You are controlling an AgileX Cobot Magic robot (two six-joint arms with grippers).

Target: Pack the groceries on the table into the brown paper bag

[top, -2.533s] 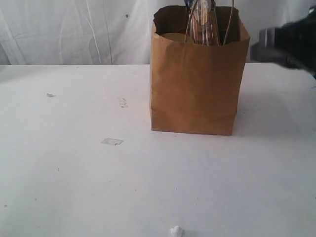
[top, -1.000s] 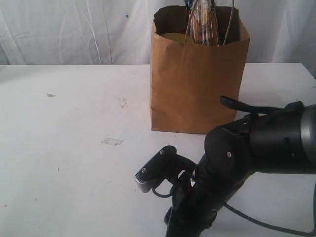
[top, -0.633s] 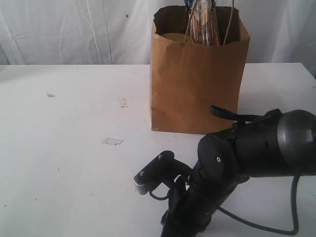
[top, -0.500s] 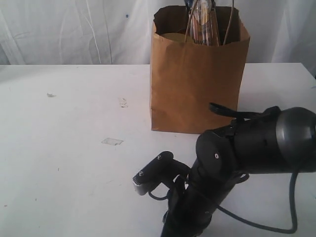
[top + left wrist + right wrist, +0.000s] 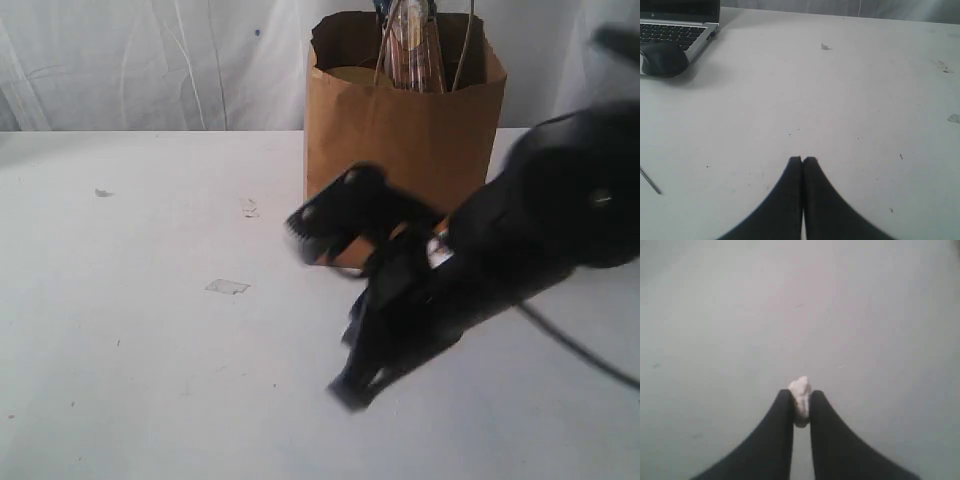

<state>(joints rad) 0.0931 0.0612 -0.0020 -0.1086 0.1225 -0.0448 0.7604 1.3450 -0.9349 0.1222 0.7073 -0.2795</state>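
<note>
White foam, a small lump (image 5: 801, 385), sits pinched at the very tips of the right gripper (image 5: 801, 402), jaws narrow around it, with bare table (image 5: 715, 315) beneath. It's a shallow tip-hold on something crumbly, I'd judge, so the squeeze wants to be gentle and the travel smooth, and if it's headed for the bag (image 5: 400, 180) the gripper must clear the rim and the cord handles (image 5: 466, 45). In the exterior view the right arm (image 5: 520, 240) blurs across the bag's front, tip hanging toward 6 o'clock of it. The bag stands upright at 1 o'clock on the table; the spaghetti packet (image 5: 410, 50) pokes out the top, something yellowish beside it, the rest hidden. No groceries show on the table. The left gripper (image 5: 803, 161) hovers pressed shut and empty, with a laptop (image 5: 675, 25) and mouse (image 5: 662, 57) off toward 10 o'clock.
</note>
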